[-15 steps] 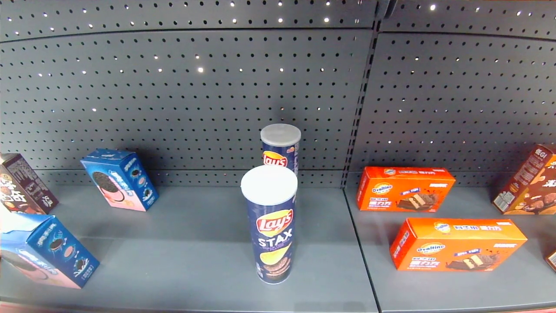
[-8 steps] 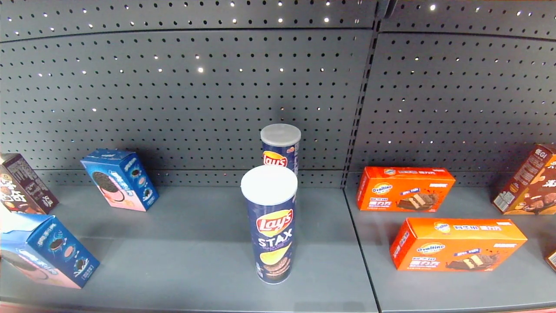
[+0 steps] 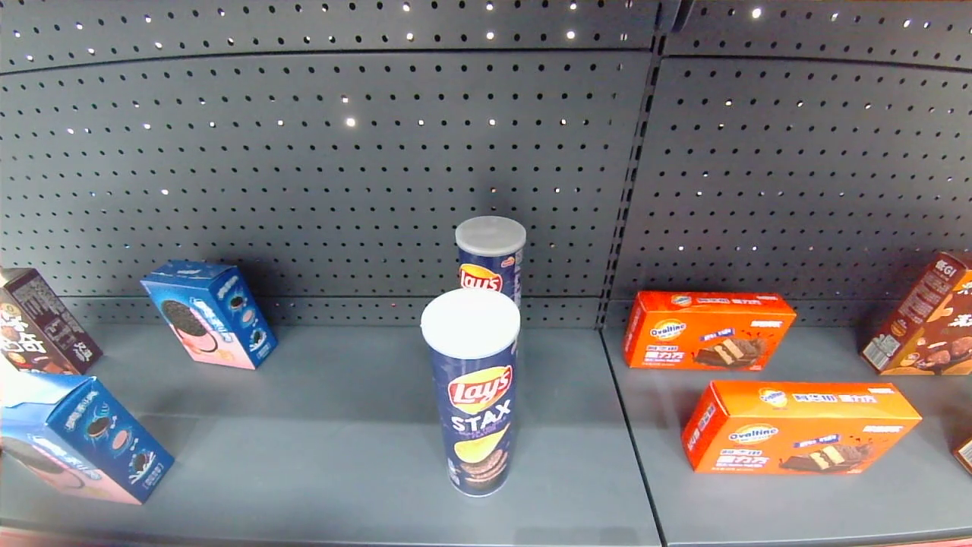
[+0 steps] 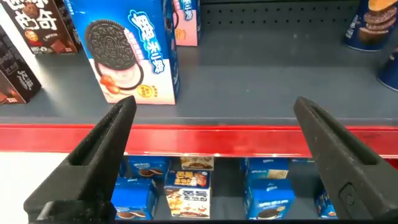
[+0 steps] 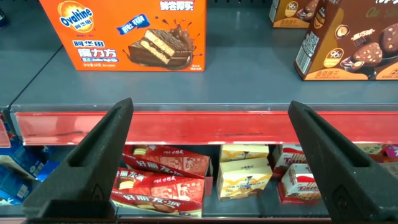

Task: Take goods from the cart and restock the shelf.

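Shelf (image 3: 342,425) ahead; we hold left gripper (image 4: 214,104) spread empty near a blue box (image 4: 130,50), right gripper (image 5: 209,104) likewise near an orange box (image 5: 134,34).

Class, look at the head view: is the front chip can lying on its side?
No, the front chip can stands upright on the shelf.

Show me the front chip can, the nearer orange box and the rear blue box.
front chip can (image 3: 478,399): head view, label.
nearer orange box (image 3: 805,437): head view, front face.
rear blue box (image 3: 199,325): head view, front face.
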`<state>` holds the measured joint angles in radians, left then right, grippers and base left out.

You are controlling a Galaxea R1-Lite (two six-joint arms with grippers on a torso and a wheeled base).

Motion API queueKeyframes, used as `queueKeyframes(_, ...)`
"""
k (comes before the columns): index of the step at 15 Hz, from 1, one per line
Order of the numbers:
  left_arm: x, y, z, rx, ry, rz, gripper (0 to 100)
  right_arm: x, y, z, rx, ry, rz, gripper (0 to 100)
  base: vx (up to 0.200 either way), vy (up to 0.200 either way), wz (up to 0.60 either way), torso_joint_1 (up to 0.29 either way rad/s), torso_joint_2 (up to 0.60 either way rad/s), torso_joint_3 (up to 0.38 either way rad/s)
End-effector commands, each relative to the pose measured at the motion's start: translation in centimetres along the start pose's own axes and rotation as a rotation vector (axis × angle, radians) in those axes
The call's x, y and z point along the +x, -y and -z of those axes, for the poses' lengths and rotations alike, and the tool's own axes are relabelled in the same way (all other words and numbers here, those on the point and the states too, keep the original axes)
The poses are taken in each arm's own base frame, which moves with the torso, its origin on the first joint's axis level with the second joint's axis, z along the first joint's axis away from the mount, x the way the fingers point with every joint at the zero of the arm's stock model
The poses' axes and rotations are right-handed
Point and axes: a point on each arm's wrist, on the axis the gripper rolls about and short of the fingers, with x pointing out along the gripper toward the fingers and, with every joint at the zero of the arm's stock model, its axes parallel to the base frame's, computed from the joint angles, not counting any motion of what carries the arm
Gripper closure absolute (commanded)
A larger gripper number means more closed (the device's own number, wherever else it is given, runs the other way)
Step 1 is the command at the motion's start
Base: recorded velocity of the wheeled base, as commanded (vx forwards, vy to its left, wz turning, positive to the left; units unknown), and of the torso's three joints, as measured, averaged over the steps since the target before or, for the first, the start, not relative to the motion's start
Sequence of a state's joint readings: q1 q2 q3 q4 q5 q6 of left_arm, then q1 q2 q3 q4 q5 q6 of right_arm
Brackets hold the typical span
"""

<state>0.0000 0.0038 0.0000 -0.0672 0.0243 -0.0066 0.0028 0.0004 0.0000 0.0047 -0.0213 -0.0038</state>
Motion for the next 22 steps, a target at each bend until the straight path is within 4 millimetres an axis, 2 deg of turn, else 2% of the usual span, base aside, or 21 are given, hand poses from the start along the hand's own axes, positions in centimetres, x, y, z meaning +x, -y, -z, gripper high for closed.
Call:
queueKeyframes(1, 0.03, 0.04, -0.02, 0.017, -0.002, 0.018, 0, 0.0, 0.0, 0.0, -0.001, 0.001, 0.0, 0, 0.0, 0.0, 0.0, 0.0, 0.0, 0.0)
queueKeyframes(5, 0.01, 0.21, -0.04, -0.003, 0.0, 0.093, 0, 0.0, 0.0, 0.0, -0.001, 0.001, 0.0, 0, 0.0, 0.0, 0.0, 0.0, 0.0, 0.0)
queueKeyframes(13, 0.02, -0.02, -0.05, -0.049, 0.003, -0.014, 0, 0.0, 0.0, 0.0, -0.001, 0.001, 0.0, 0, 0.0, 0.0, 0.0, 0.0, 0.0, 0.0)
queueKeyframes(14, 0.02, -0.01, 0.04, -0.038, -0.006, -0.01, 0, 0.0, 0.0, 0.0, -0.001, 0.001, 0.0, 0, 0.0, 0.0, 0.0, 0.0, 0.0, 0.0)
queueKeyframes(15, -0.01, 0.0, 0.7, 0.099, -0.071, 0.004, 0, 0.0, 0.0, 0.0, -0.001, 0.001, 0.0, 0, 0.0, 0.0, 0.0, 0.0, 0.0, 0.0)
queueKeyframes(16, 0.01, 0.06, 0.48, 0.122, -0.048, 0.028, 0, 0.0, 0.0, 0.0, -0.001, 0.001, 0.0, 0, 0.0, 0.0, 0.0, 0.0, 0.0, 0.0)
queueKeyframes(22, 0.01, 0.05, 0.6, 0.007, -0.063, 0.023, 0, 0.0, 0.0, 0.0, -0.001, 0.001, 0.0, 0, 0.0, 0.0, 0.0, 0.0, 0.0, 0.0)
